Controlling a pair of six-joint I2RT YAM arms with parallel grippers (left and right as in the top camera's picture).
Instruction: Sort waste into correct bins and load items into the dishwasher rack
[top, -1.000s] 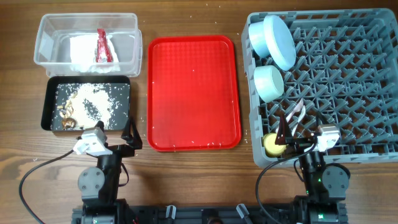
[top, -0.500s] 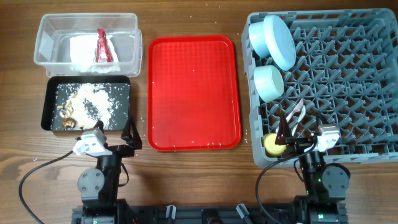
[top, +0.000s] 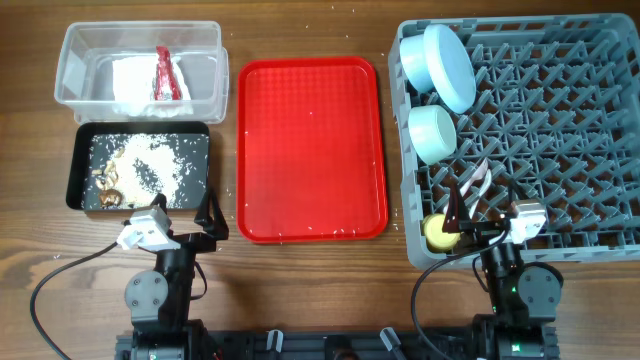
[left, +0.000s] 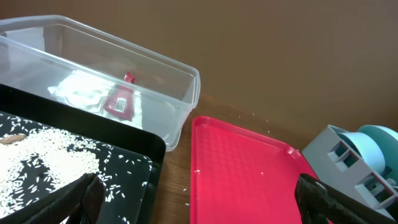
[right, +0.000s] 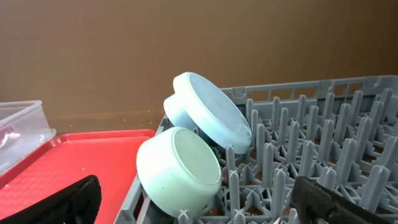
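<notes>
The grey-blue dishwasher rack fills the right side. A pale blue plate stands on edge in its back left corner, with a pale blue bowl on its side in front of it. Both show in the right wrist view: plate, bowl. A yellow cup sits at the rack's front left, next to white cutlery. The clear tub holds the white napkin and red wrapper. The black tray holds rice and brown scraps. My left gripper is open and empty. My right gripper is open and empty.
The flat red serving tray lies between the bins and the rack, with a few rice grains on it. My left gripper is raised at the table's front, by the black tray's front right corner. My right gripper is over the rack's front edge.
</notes>
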